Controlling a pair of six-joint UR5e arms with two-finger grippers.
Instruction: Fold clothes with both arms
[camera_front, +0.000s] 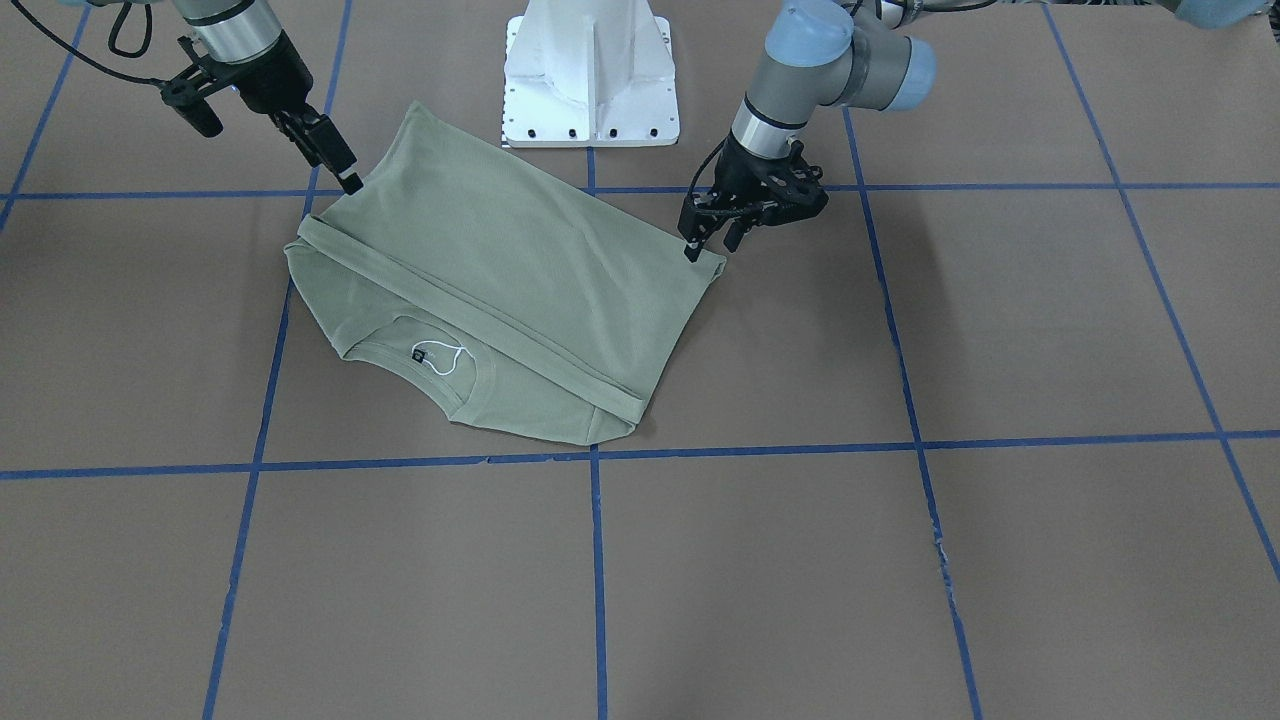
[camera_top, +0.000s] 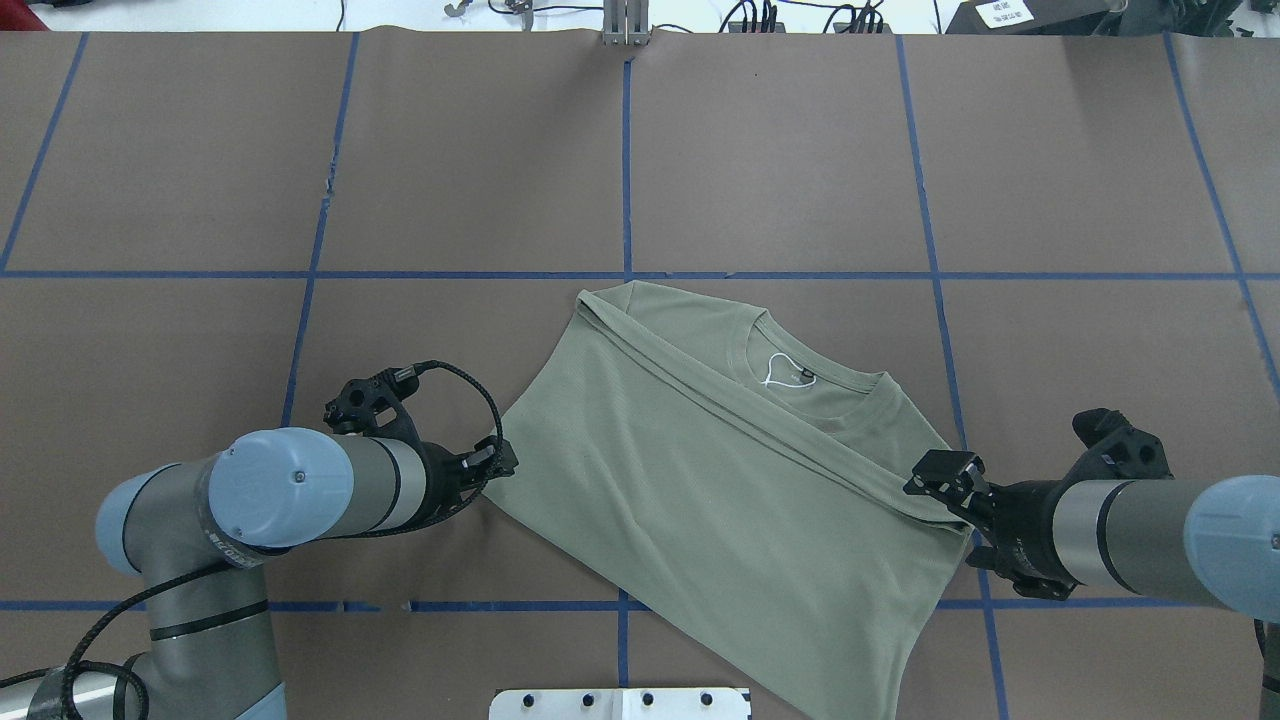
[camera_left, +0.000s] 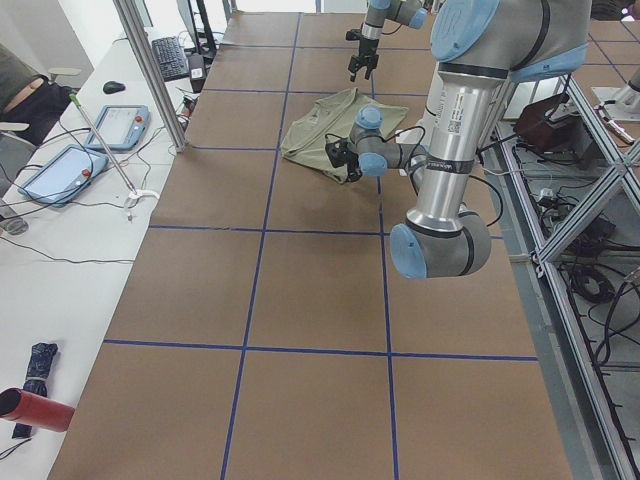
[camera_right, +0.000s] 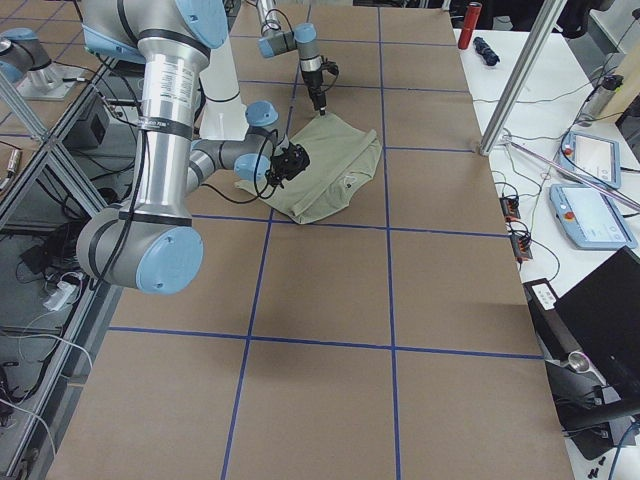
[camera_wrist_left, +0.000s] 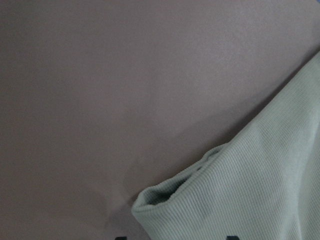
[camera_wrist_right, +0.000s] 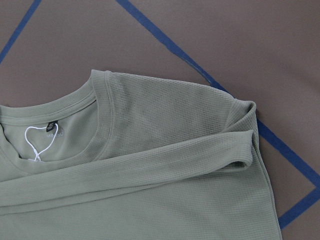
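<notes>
The sage-green shirt (camera_top: 720, 470) lies folded on the brown table with its round neck, black label and white loop string (camera_top: 785, 372) facing up. It also shows in the front view (camera_front: 510, 280). My left gripper (camera_front: 712, 243) is open, low at the shirt's side corner, and the left wrist view shows that corner (camera_wrist_left: 200, 200) lying between the fingertips. My right gripper (camera_front: 340, 165) is at the opposite side edge, by the folded sleeve (camera_wrist_right: 235, 145). Its fingertip is above the edge, its fingers look apart, and the cloth lies flat there.
The white pedestal base (camera_front: 590, 75) stands just behind the shirt. Blue tape lines (camera_front: 597, 560) grid the brown table. An operator's desk with tablets (camera_left: 60, 160) runs along the table's far side.
</notes>
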